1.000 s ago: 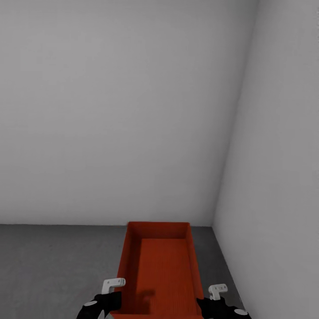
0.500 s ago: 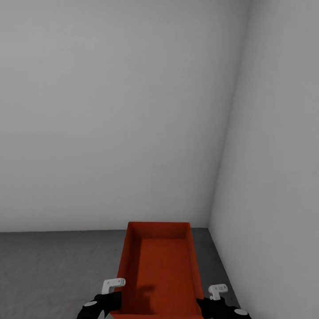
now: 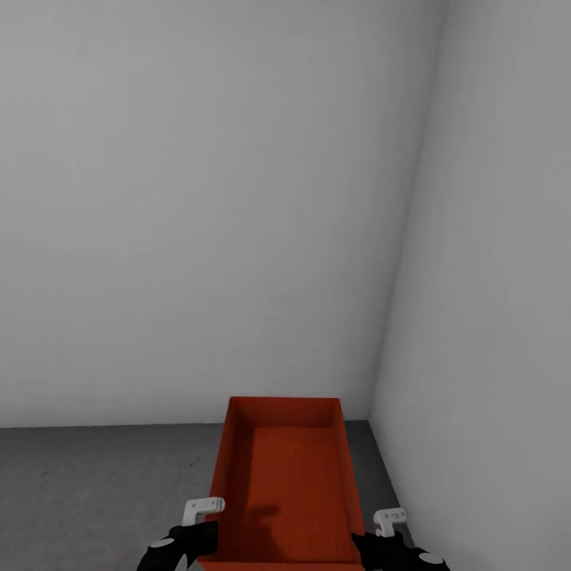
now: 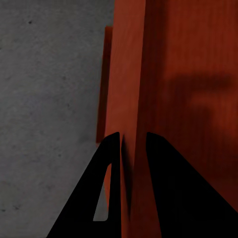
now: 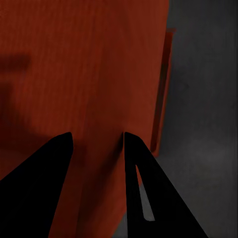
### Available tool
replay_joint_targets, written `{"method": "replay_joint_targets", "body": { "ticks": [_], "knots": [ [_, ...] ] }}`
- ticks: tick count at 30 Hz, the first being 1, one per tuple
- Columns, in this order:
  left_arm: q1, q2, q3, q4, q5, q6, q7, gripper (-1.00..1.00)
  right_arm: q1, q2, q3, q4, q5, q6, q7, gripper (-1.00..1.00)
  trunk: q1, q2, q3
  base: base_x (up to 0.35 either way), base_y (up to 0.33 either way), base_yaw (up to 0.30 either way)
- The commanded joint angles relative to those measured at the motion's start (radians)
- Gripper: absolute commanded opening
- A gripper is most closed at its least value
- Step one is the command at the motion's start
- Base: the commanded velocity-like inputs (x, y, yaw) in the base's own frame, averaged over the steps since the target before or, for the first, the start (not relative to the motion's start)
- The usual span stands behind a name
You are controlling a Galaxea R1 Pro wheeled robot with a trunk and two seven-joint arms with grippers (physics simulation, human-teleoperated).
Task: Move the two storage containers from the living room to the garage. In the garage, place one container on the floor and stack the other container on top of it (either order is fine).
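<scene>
The bin (image 3: 285,484) is carried between both arms, in front of the robot, its long axis pointing straight ahead toward the grey back wall. It is open-topped and empty.

Left hand (image 3: 208,526): placed on the bin's left long wall near the robot's end. In the left wrist view the left hand (image 4: 133,144) straddles that wall (image 4: 130,74), one finger outside, one inside, both close against it. It is judged clamped on the wall.

Right hand (image 3: 379,533): placed on the right long wall at the matching station. In the right wrist view the right hand (image 5: 97,141) straddles the wall (image 5: 99,64) with a wider gap; the fingers bracket the wall, but firm contact cannot be confirmed.

The grey concrete floor (image 3: 95,476) lies below the bin; both wrist views show it past the bin's outer edge. Whether the bin touches the floor cannot be determined.

Controlling relation for the next move: the floor is directly below the load, and both hands are equally near, one per side. Lowering calls for both arms to descend together, keeping the bin level.
</scene>
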Motion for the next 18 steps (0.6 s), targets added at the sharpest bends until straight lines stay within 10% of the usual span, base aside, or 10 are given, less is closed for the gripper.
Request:
{"method": "replay_joint_targets", "body": {
  "ticks": [1,18],
  "knots": [
    [-0.001,-0.028,0.007,-0.030,0.008,-0.035,0.003,-1.00,0.000,0.028,-0.009,0.004,0.023,-0.002,0.009,-1.00,0.001,-0.001,-0.002,0.073,-0.038,0.000],
    [-0.001,-0.028,0.007,-0.030,0.007,-0.036,0.003,-1.00,0.000,0.028,-0.009,0.004,0.023,-0.002,0.009,-1.00,0.001,-0.001,-0.002,0.212,0.010,-0.027]
  ]
}}
